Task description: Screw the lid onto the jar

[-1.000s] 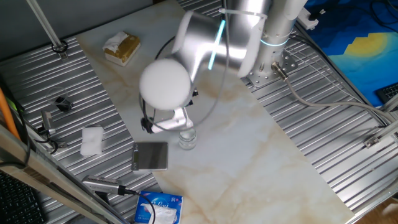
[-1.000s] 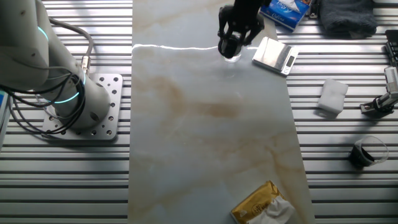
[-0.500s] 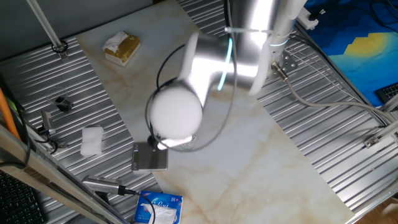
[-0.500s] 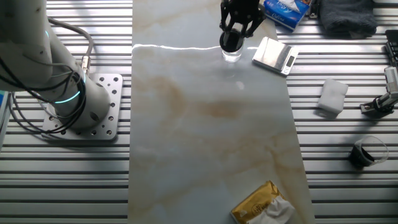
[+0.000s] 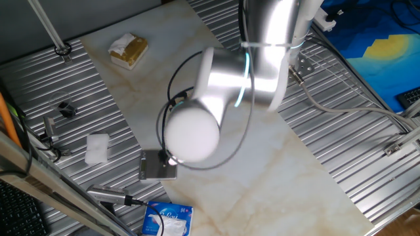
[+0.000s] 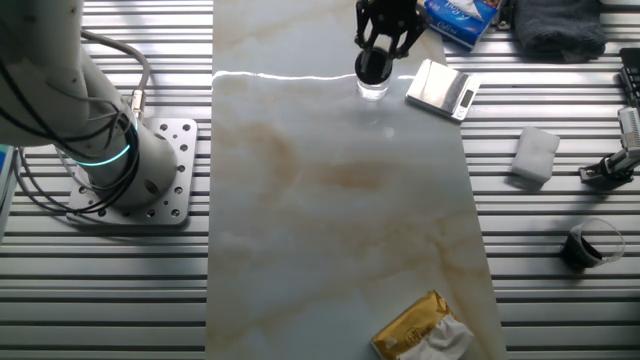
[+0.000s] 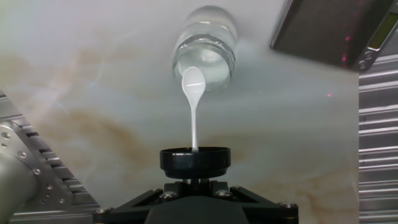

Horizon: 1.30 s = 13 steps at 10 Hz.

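The jar is a small clear glass cylinder standing on the marble tabletop, also seen in the other fixed view as the jar. Directly above it hangs the lid, a round black cap with a white spoon-like bit that reaches down to the jar's mouth. My gripper is shut on the lid from behind. From the side, the gripper holds the lid just over the jar. In one fixed view my arm hides jar, lid and gripper.
A grey square plate lies right beside the jar, also seen as the plate and the plate. Behind it sits a blue tissue pack. A white block, a small black part and a yellow packet lie farther off.
The gripper with the lid turned a little and shifted slightly over the jar. My arm's round white wrist joint moved across and now covers the jar in one fixed view. Little has moved in the last half second.
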Motion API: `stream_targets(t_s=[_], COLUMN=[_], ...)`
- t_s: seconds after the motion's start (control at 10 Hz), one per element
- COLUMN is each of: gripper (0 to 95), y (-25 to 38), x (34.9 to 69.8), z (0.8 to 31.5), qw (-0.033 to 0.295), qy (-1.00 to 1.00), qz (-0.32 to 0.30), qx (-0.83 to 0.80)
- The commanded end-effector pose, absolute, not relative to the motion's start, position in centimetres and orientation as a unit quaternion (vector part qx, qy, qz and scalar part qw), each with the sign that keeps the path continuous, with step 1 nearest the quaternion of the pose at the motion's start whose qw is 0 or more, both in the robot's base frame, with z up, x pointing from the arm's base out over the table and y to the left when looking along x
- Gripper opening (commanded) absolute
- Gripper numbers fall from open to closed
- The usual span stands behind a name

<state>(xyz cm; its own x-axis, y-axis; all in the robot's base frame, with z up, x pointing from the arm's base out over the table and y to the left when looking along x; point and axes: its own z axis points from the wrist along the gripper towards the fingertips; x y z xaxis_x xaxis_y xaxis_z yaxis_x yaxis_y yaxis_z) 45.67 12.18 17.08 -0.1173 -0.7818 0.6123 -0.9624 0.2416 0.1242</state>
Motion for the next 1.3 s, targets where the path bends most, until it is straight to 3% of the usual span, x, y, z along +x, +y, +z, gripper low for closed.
stream_targets(t_s=[0.1,0.8,1.3], gripper=[0.0,0.0,0.0], y=[12.7,14.3,14.1], x=[46.0,46.5,45.7], z=[16.8,15.7,15.2], qw=[0.298,0.313,0.302], qy=[-0.731,-0.716,-0.694], qz=[0.158,0.177,0.206], qx=[0.593,0.598,0.62])
